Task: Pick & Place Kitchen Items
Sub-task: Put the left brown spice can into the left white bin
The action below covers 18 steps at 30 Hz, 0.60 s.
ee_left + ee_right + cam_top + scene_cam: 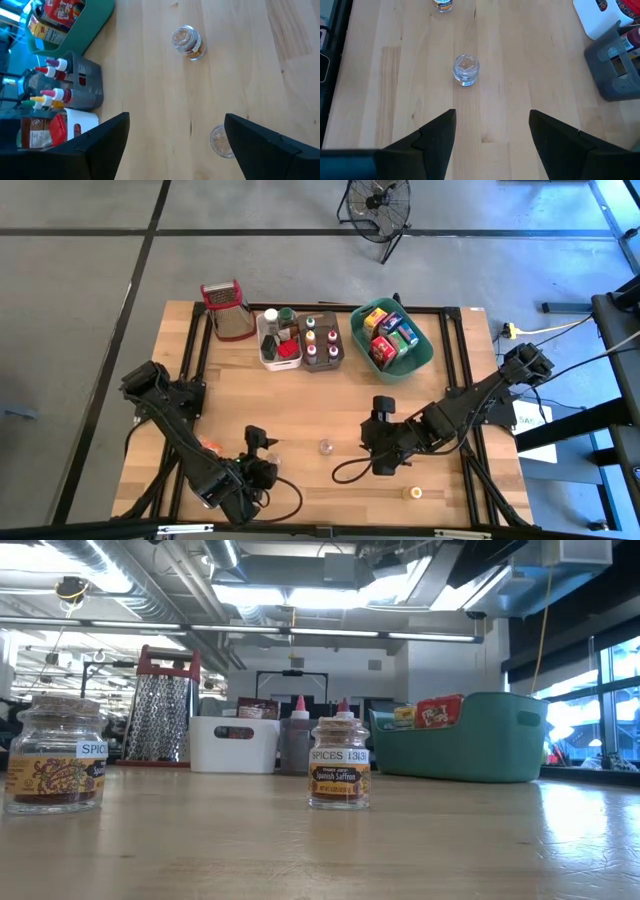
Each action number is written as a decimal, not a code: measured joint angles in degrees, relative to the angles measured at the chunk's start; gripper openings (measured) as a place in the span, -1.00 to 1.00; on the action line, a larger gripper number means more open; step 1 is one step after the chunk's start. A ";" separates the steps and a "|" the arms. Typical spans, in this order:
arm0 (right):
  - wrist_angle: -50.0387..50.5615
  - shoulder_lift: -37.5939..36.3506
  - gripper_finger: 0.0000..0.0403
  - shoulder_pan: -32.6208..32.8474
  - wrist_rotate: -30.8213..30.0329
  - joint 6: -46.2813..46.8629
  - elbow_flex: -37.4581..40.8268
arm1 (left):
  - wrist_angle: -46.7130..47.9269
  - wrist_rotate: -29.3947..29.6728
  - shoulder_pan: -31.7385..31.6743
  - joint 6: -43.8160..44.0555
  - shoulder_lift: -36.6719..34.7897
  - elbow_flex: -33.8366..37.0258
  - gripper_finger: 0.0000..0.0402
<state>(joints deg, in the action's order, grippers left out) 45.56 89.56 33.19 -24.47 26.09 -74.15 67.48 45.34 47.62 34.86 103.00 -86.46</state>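
Hands (492,142) (175,145) both open, empty — spice jar (466,69) ahead, untouched.

three loose spice jars (325,446), three bins (280,352), one grater (229,311)

Spice jar (325,446) between both arms.

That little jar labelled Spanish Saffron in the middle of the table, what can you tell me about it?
The saffron jar is small, clear and glass-looking, with a cork stopper. A white band reads SPICES above an orange label. It stands upright on the bare wooden table, apart from the bins behind it. Nothing touches it. The open right gripper points toward it from short of it, and a second spice jar stands off to one side.
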 joint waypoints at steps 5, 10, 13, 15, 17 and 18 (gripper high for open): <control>0.00 0.00 0.26 0.00 -0.03 -0.01 0.00 | 0.00 0.00 0.00 0.93 0.00 0.00 0.60; -0.01 0.00 0.26 0.02 -0.19 0.00 0.00 | 0.00 0.00 0.00 0.95 0.00 0.00 0.60; -0.02 0.00 0.26 0.02 -1.28 0.00 0.00 | -0.02 -0.43 0.00 0.97 0.00 0.00 0.60; 0.00 0.00 0.26 0.00 -1.49 0.00 0.00 | -0.07 -2.65 0.00 0.99 0.00 0.00 0.60; -0.02 0.00 0.26 0.00 -1.49 0.00 0.00 | -1.02 -5.69 0.00 0.99 0.02 0.27 0.60; -0.02 0.00 0.26 0.00 -1.49 0.00 0.00 | -2.37 -6.88 -0.05 0.96 0.02 0.90 0.60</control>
<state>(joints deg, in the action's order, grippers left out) 45.54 89.56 33.19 -25.96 26.09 -74.15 65.11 38.46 47.57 35.82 103.02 -85.55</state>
